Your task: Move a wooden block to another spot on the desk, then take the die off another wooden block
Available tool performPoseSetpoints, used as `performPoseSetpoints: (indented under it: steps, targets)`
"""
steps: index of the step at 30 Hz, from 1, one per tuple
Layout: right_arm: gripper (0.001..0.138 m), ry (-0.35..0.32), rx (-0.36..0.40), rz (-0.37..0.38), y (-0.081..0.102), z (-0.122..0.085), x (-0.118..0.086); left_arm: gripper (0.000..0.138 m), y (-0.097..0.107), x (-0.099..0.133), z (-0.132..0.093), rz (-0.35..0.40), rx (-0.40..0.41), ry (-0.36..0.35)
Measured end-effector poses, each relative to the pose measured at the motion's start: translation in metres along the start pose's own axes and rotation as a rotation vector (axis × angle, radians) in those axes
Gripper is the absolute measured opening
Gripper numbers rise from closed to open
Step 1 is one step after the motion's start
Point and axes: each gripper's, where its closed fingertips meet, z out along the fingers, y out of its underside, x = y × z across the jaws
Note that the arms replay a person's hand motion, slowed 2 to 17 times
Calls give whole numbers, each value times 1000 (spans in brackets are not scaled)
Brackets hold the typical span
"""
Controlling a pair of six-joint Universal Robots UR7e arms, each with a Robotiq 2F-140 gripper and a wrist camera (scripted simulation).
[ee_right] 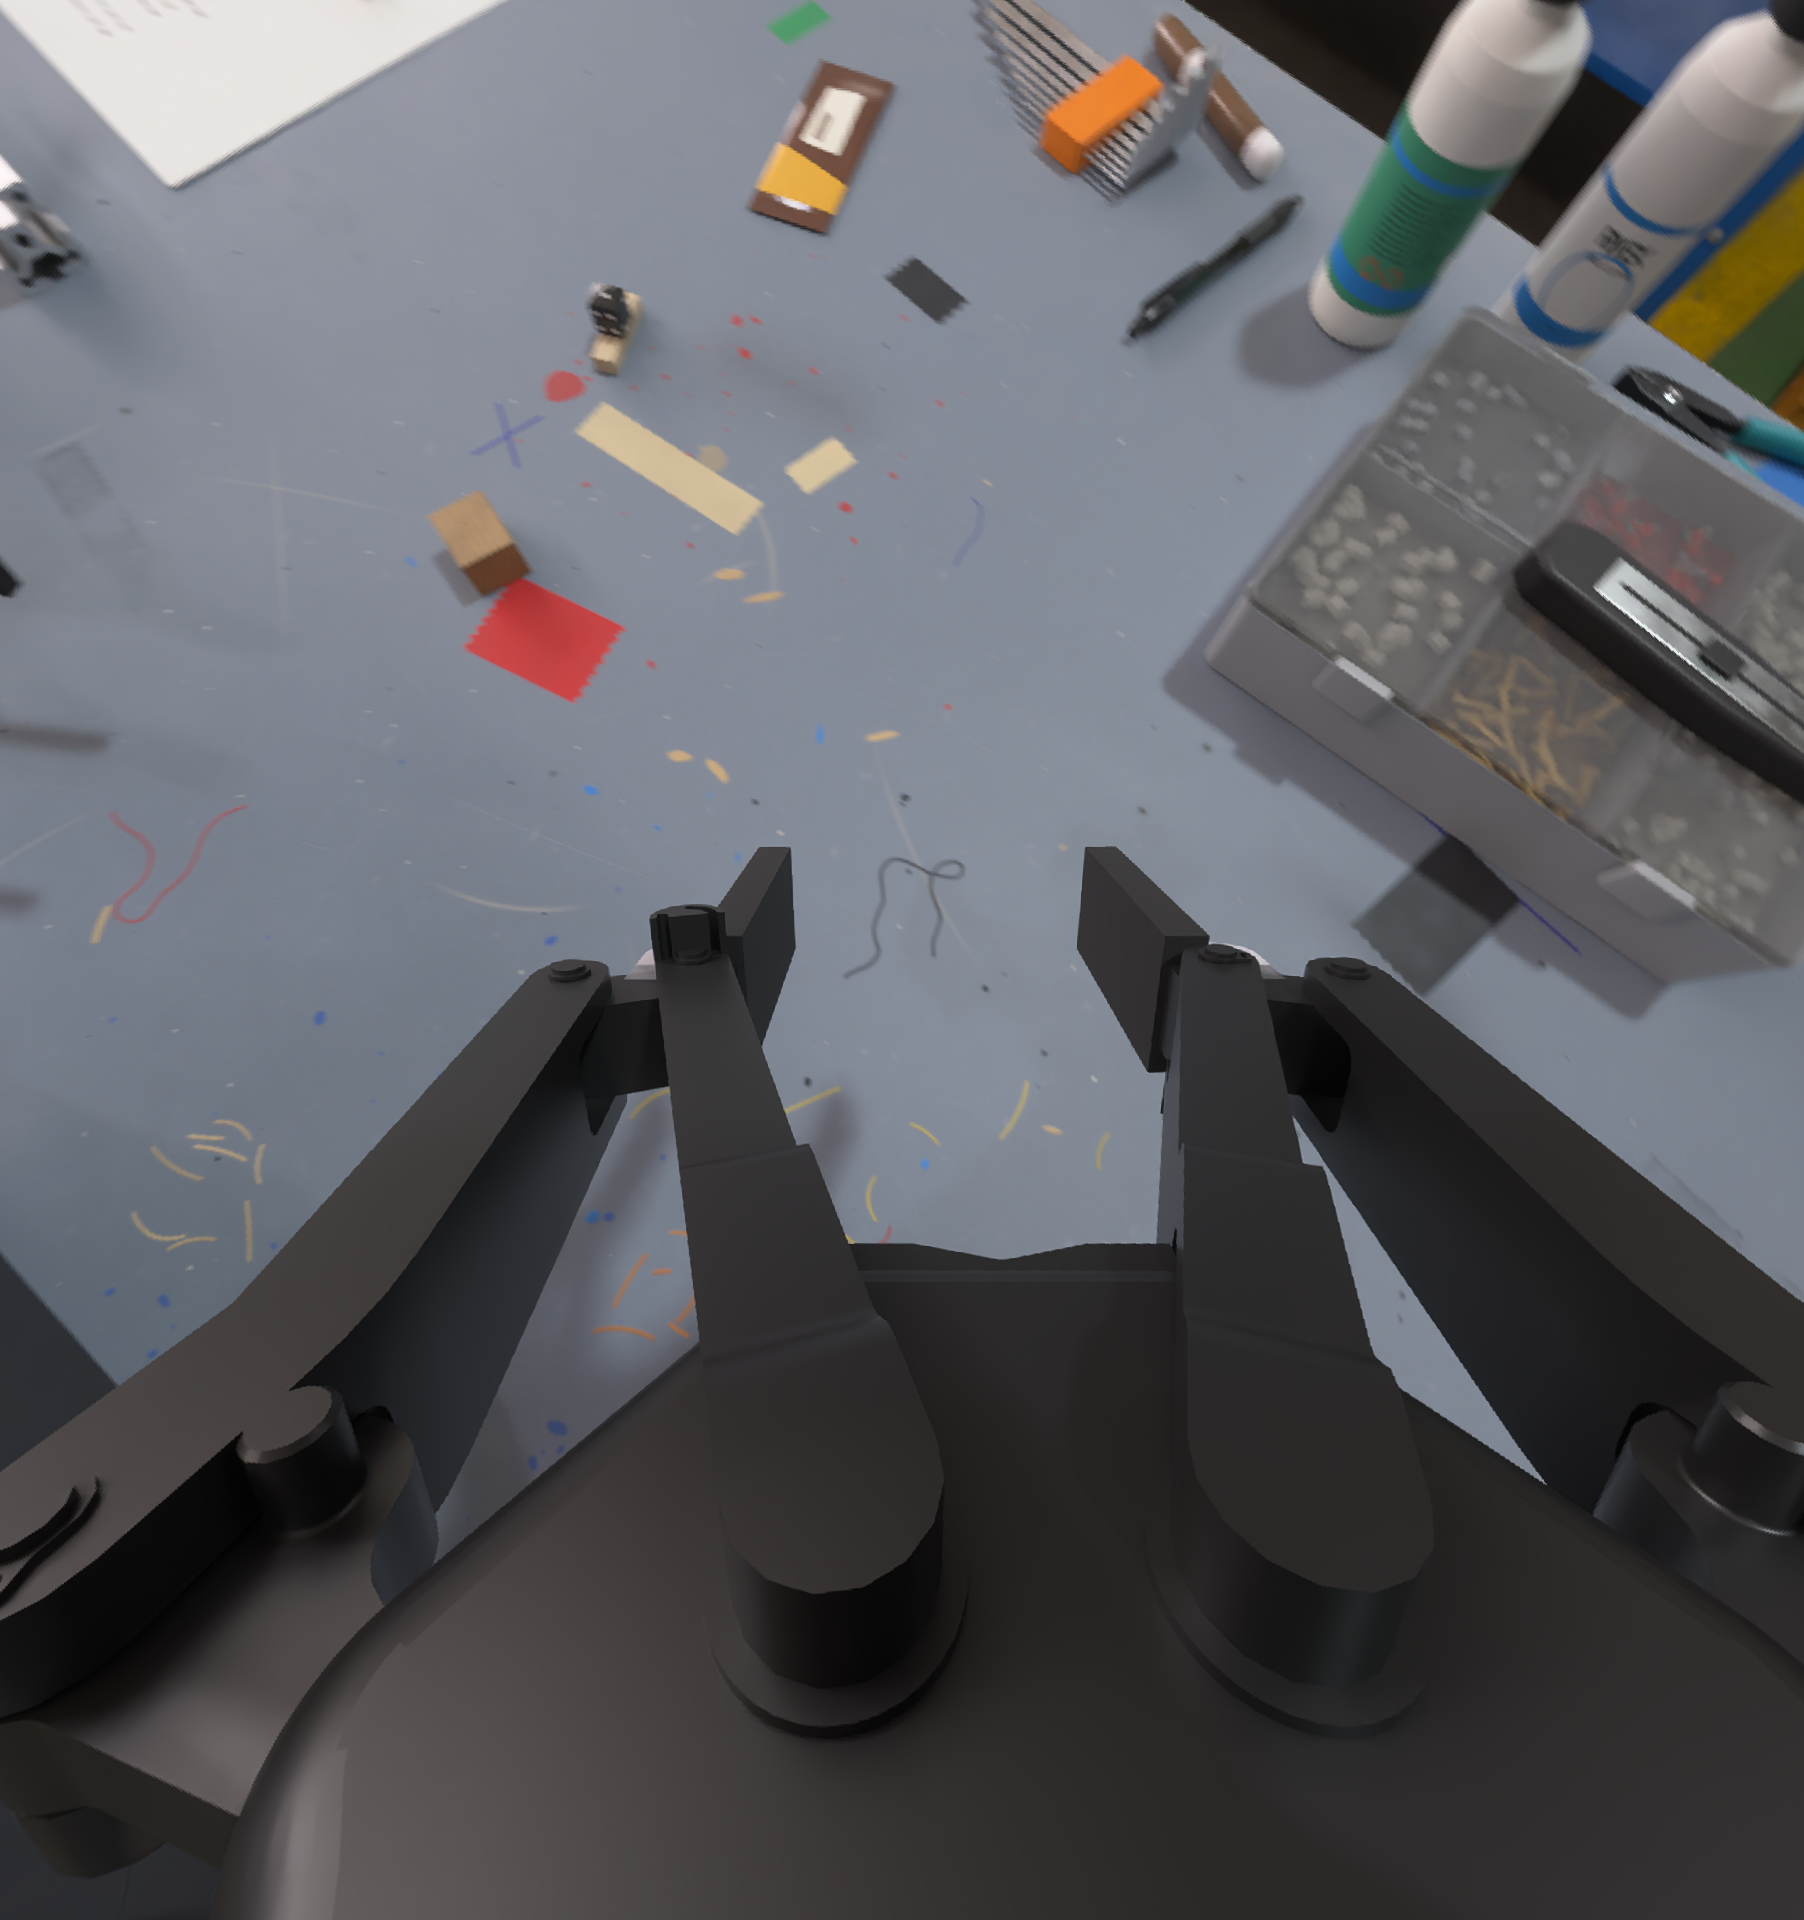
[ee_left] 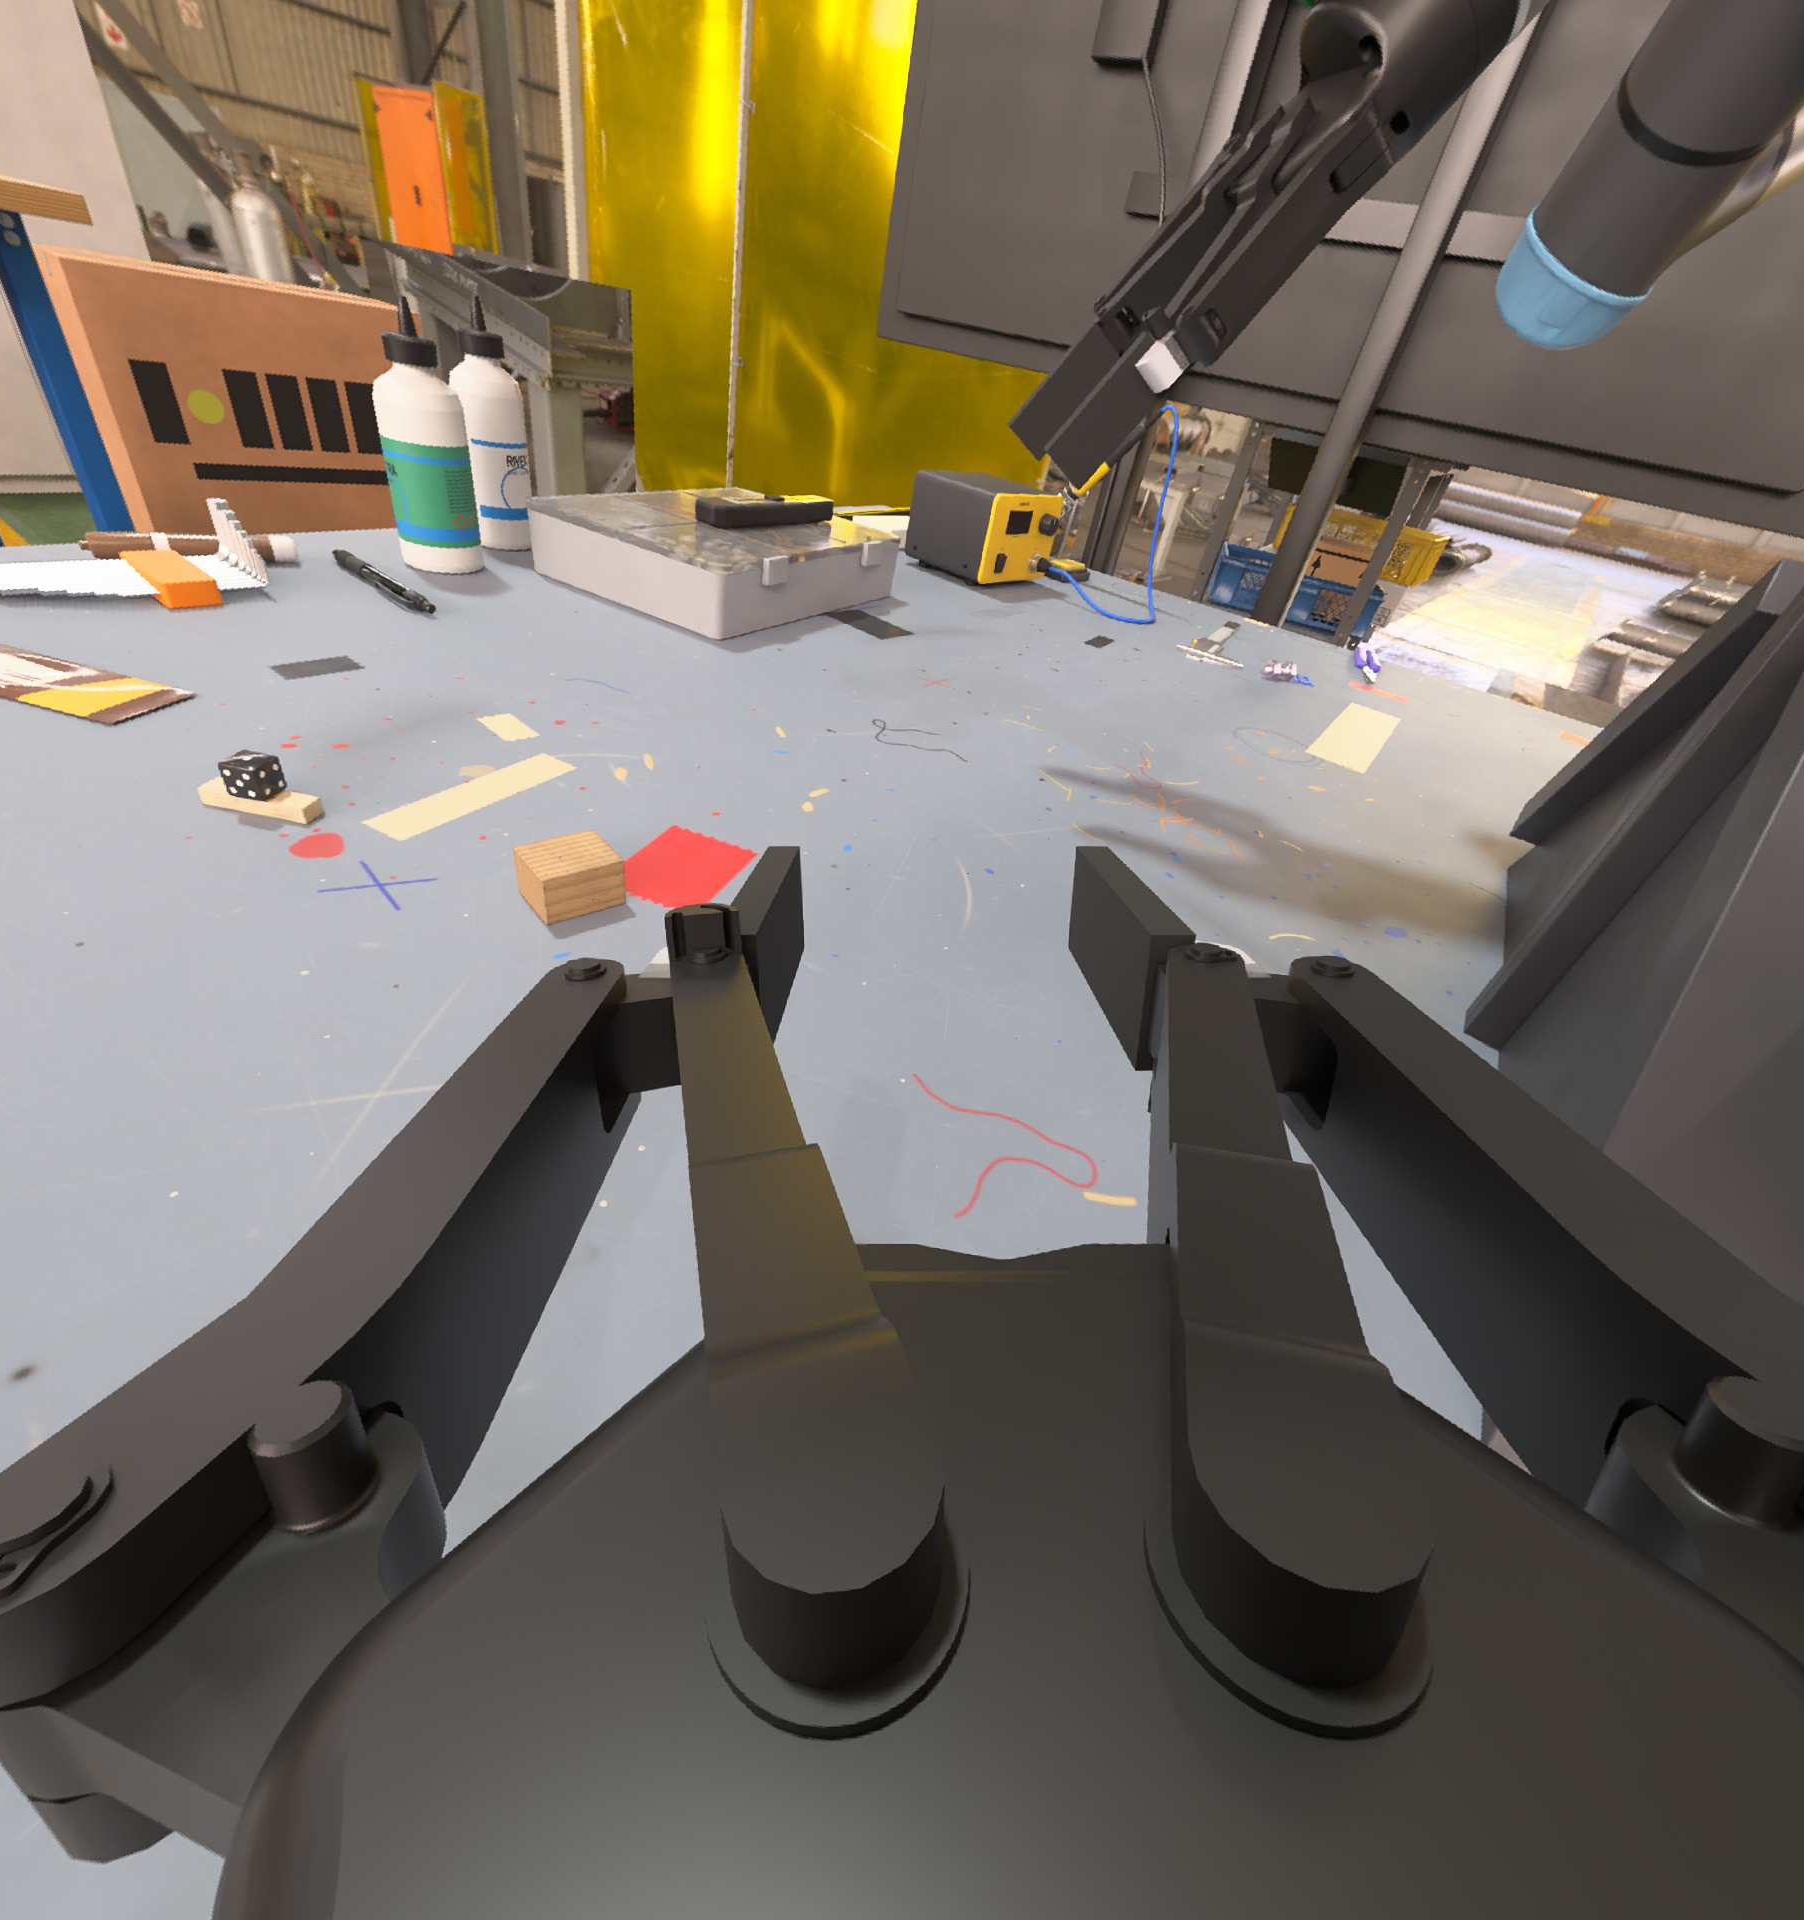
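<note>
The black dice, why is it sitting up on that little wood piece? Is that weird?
Yes, a bit odd: the black die sits on a flat wooden block, not the desk. Nothing else looks spilled or broken.

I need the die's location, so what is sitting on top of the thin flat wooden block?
A black die with white pips rests on the thin flat wooden block, nearer one end. The wood directly beneath the die is covered, so nothing can be seen there.

Left gripper [ee_left: 936, 914] held low with jaws spread wide, nothing between the fingers [ee_left: 773, 904]. Right gripper [ee_right: 936, 914] raised high, angled downward, jaws likewise parted and empty.
</note>
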Motion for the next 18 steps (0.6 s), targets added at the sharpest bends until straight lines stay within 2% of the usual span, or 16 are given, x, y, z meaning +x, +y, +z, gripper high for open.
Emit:
performPoseSetpoints:
  steps: [8,18]
  targets:
    - [76,-136,60,-173,-52,15,-79,69,-6,7,3,-5,6,27]
    - [78,-222,55,-312,-94,75,-147,69,-14,19,5,6,14,63]
